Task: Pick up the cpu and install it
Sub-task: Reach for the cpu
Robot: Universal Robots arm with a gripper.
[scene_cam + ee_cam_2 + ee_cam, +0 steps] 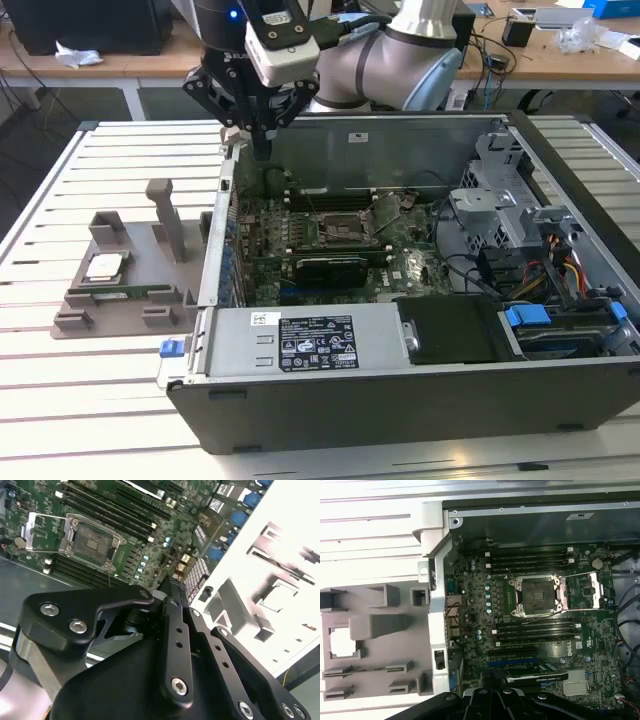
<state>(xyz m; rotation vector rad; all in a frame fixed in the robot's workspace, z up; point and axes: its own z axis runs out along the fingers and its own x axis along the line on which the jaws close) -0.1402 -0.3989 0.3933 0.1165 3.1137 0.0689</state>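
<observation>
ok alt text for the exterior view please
The arm's gripper hangs above the rim of an open computer case, at the exterior view's left end of it. The cpu lies in a grey holder on the slatted table beside the case, and the motherboard's socket stands open.

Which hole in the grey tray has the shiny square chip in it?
The big square hole holds the chip; the long thin slot next to it holds a green stick instead.
</observation>
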